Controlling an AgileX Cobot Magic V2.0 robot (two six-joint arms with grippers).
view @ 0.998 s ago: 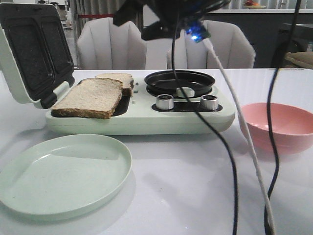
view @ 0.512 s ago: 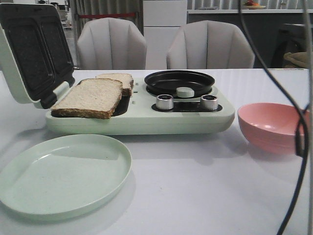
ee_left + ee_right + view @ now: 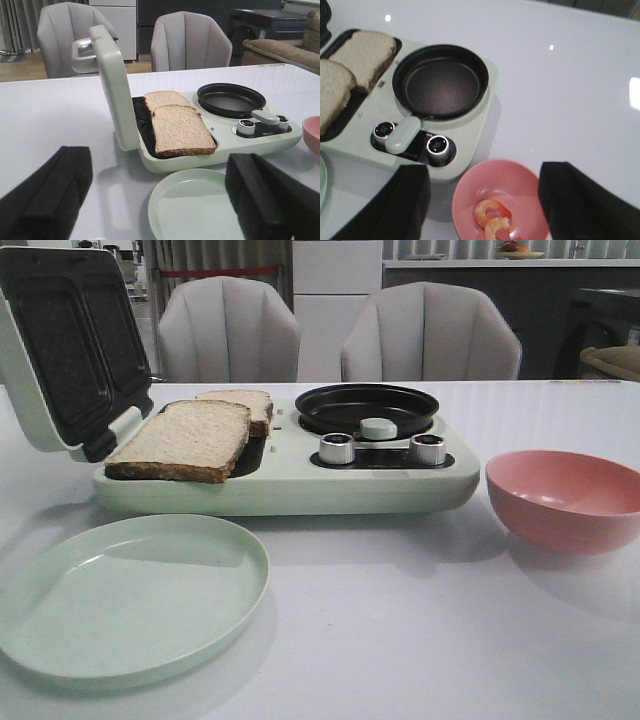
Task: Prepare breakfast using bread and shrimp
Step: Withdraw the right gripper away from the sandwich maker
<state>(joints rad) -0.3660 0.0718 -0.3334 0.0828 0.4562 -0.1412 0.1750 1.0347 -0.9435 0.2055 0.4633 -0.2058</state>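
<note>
The bread (image 3: pixel 190 436) lay as two slices on the open sandwich plates at the left of the pale green breakfast maker (image 3: pixel 290 480). The near slice overlapped the far one, and the lid (image 3: pixel 60 345) stood tilted back at the far left. Both slices looked pale on top, so toasting seemed not yet done; the lid would have to come down for that.

The shrimp (image 3: pixel 492 217) sat in the pink bowl (image 3: pixel 570 495) on the table (image 3: pixel 420 640), to the right of the appliance. Two curled orange-and-white pieces showed there in the right wrist view, touching each other. The black frying pan (image 3: pixel 365 405) at the far right of the appliance was bare, so the shrimp had not been moved for cooking. The green plate (image 3: pixel 125 590) at the near left carried nothing, so nothing had been served.

By my reading, the task stood at its start: bread placed, shrimp waiting, pan and plate unused.

The left pincer (image 3: pixel 150 200) hung spread wide above the near left of the table, its dark fingers (image 3: pixel 50 195) well apart and holding nothing. The right pincer (image 3: pixel 485 200) hovered over the pink bowl, likewise spread wide and empty, the shrimp lying between and below its fingers (image 3: pixel 580 200). That placing suggested the shrimp would be the next thing taken, likely toward the pan.
</note>
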